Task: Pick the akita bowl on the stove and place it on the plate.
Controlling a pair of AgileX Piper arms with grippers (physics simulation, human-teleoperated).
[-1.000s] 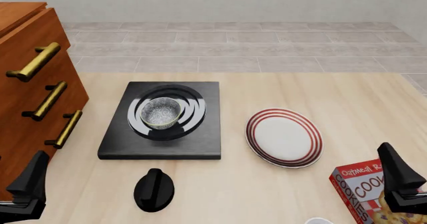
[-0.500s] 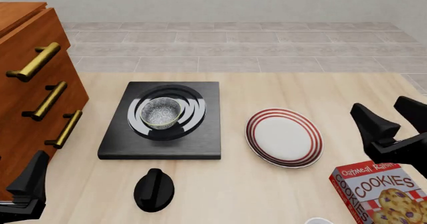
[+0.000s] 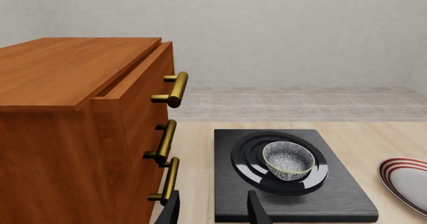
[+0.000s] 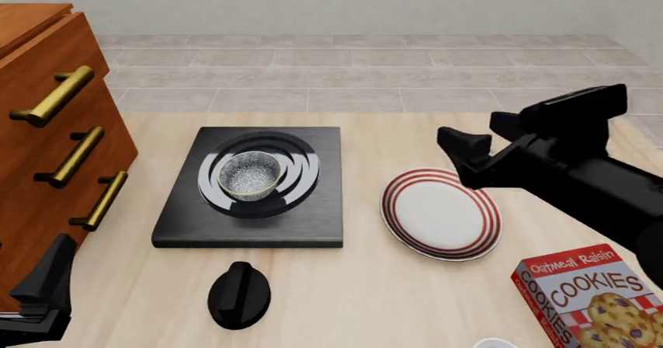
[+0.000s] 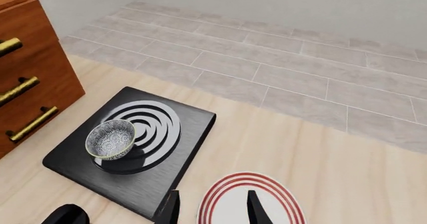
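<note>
Black right claw [image 4: 477, 138] (open) above plate [image 4: 442, 213]

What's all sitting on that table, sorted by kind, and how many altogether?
Bowl: 1
Plate: 1
Stove slab: 1
Black knob: 1
Cookie box: 1
Wooden drawer cabinet: 1
Total: 6, not counting a small white item cut off at the front edge.

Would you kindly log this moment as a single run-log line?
bowl: on stove | plate: bare | right gripper: open, above plate | left gripper: open, low, near table edge
</note>
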